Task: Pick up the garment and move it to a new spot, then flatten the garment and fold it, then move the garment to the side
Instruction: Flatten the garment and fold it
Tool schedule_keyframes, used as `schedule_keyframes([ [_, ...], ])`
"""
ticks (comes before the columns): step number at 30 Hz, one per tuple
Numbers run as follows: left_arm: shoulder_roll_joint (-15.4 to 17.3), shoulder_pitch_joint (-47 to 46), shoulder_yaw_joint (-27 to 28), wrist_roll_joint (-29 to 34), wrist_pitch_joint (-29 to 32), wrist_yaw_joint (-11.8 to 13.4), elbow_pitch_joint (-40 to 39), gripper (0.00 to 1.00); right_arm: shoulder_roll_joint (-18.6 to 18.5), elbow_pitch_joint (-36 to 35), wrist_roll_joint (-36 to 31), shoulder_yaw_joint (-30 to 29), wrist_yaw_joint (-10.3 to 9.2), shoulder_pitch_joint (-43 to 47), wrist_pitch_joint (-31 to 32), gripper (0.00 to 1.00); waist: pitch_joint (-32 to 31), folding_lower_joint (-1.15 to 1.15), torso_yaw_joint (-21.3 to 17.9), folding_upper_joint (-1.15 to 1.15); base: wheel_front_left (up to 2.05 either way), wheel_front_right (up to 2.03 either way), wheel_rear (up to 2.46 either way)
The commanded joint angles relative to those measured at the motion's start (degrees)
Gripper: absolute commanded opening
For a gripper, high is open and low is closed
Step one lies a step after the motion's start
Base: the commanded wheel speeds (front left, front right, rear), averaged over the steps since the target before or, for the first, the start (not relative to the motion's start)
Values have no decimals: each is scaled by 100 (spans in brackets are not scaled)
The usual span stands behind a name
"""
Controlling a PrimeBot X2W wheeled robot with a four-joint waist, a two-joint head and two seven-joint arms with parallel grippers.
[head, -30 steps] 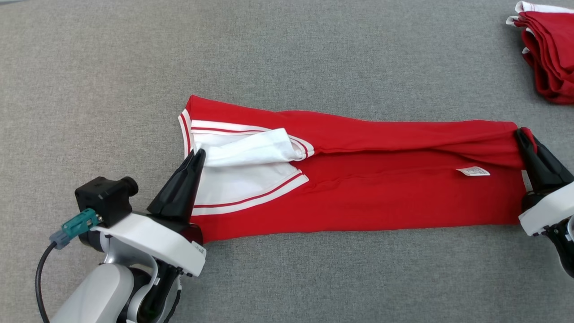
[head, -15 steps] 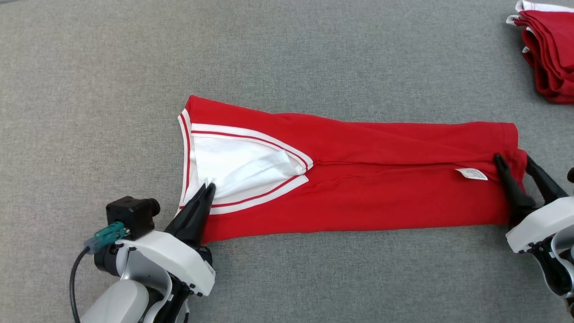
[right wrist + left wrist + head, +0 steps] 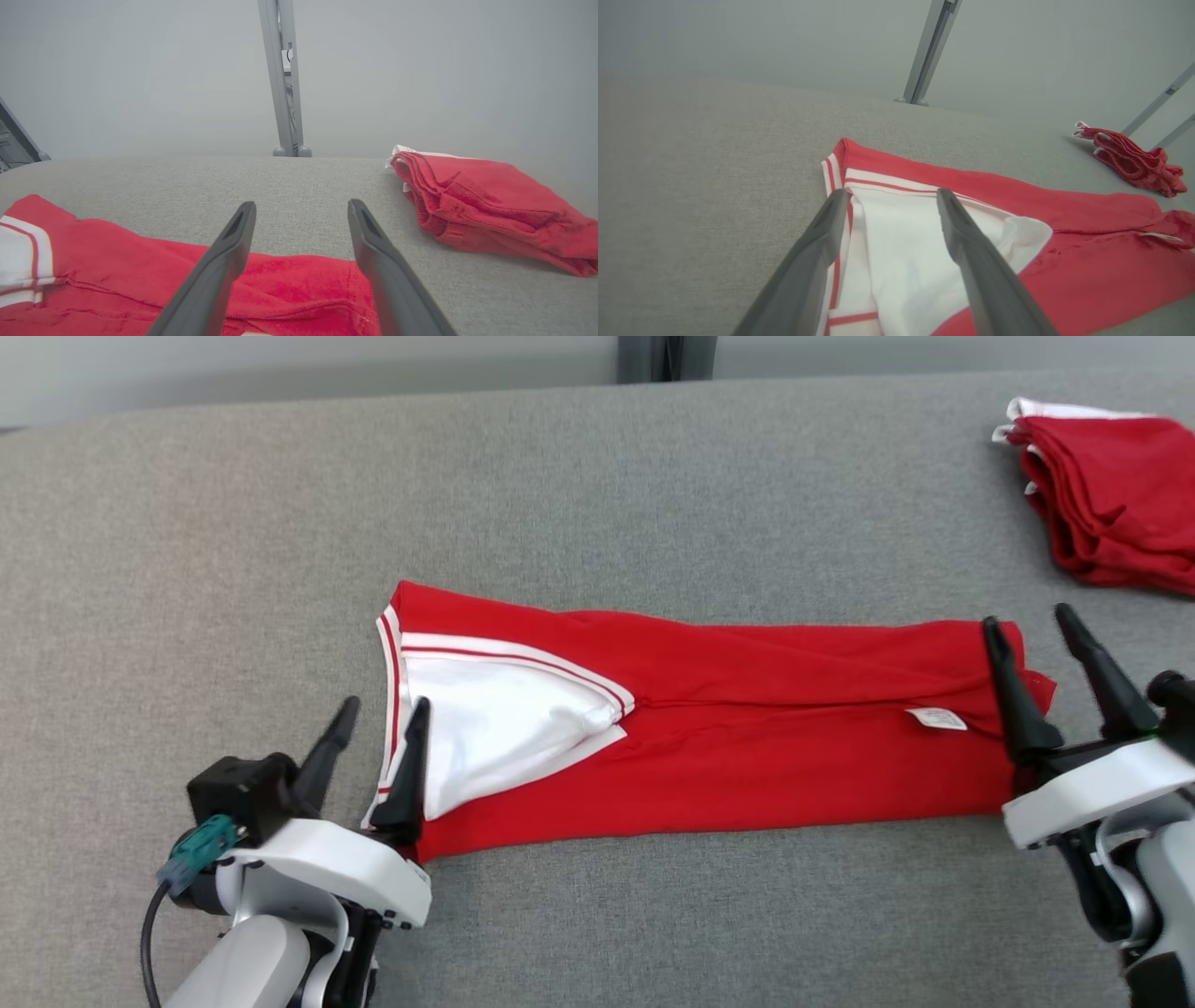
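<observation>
My left hand (image 3: 387, 705) and right hand (image 3: 1027, 618) are spread, holding nothing. The garment (image 3: 747, 747) looks folded lengthwise. Next up, pinch an end, fold across.

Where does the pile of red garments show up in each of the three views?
Head view: the pile of red garments lies at the upper right, apart from the long garment.
Left wrist view: small, at the far right, beyond the long garment.
Right wrist view: large, right of centre.
Shared landmark: the grey metal post past the table's far edge.
</observation>
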Motion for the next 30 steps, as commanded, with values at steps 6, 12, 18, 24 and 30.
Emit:
schedule_keyframes([
  [6, -192, 175, 382, 226, -765, 200, 49, 100, 651, -618, -612, -287, 0, 437, -30, 100, -554, 0, -138, 0, 0, 0, 0],
  [12, -436, 347, 689, 544, -890, 216, 114, 100, 1089, -909, -1022, -457, 0, 723, -30, 100, -825, 0, -216, 0, 0, 0, 0],
  [18, -779, 708, 1188, 1313, -894, -181, -28, 100, 1419, -1024, -1320, -694, 0, 1253, -31, 100, -1176, 0, -266, 0, 0, 0, 0],
  [24, -1253, 1338, 1733, 2056, -896, -656, 19, 100, 1618, -984, -1354, -888, 0, 1988, -30, 100, -1608, 0, -344, 0, 0, 0, 0],
  [30, -1519, 1711, 2142, 2585, -896, -1001, -16, 100, 1582, -1042, -1394, -845, 0, 2268, -30, 100, -1768, 0, -385, 0, 0, 0, 0],
])
